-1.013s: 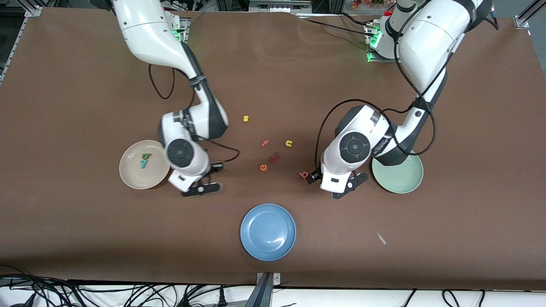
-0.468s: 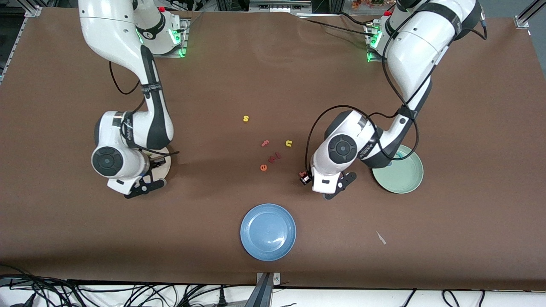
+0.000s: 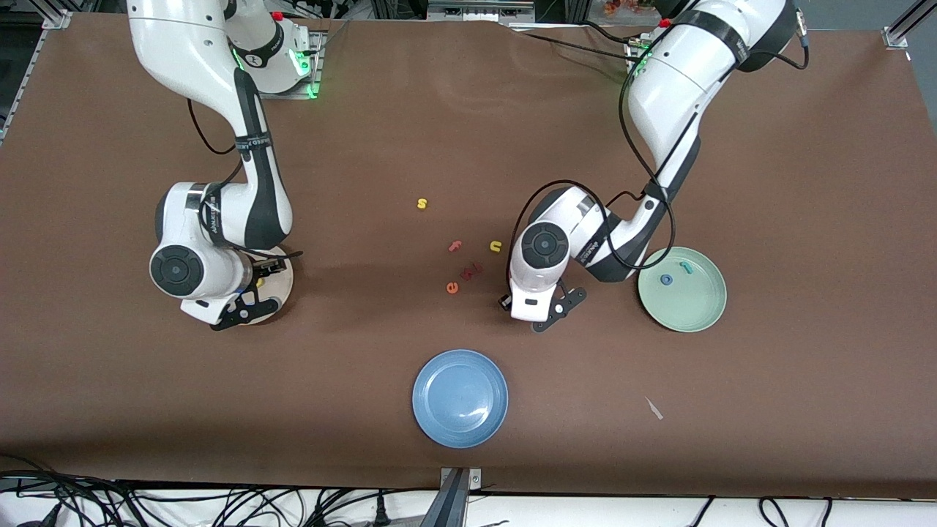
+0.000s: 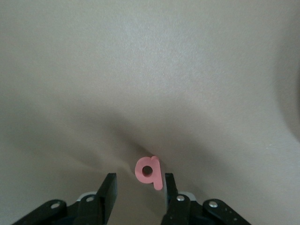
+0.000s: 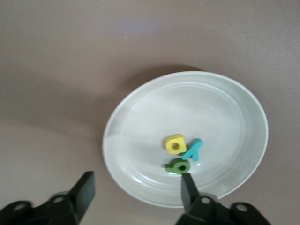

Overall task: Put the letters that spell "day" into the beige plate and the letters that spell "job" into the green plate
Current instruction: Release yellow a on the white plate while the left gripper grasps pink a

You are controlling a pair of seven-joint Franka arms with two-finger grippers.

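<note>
The red-pink "b" (image 4: 149,171) lies flat on the brown table between the fingers of my left gripper (image 4: 139,178). It sits against one finger with a gap to the other, and the jaws are open but narrowed. In the front view this gripper (image 3: 505,301) hides the "b". My right gripper (image 5: 137,187) hangs wide open and empty over the rim of the beige plate (image 5: 154,117), which holds the yellow "a" (image 5: 176,144), teal "y" (image 5: 193,150) and green "d" (image 5: 178,166). The green plate (image 3: 699,307) holds the blue "o" (image 3: 666,279) and teal "j" (image 3: 685,268).
A blue plate (image 3: 460,397) sits near the front camera at mid-table. Loose letters lie between the arms: yellow "s" (image 3: 422,203), pink "f" (image 3: 454,246), yellow "u" (image 3: 495,247), orange "e" (image 3: 452,288) and a red piece (image 3: 472,271). A paper scrap (image 3: 654,408) lies nearer the camera.
The right gripper swung from beside the beige plate to over it and opened. The left gripper slid over the "b" with its jaws narrowing, and its arm uncovered the green plate.
</note>
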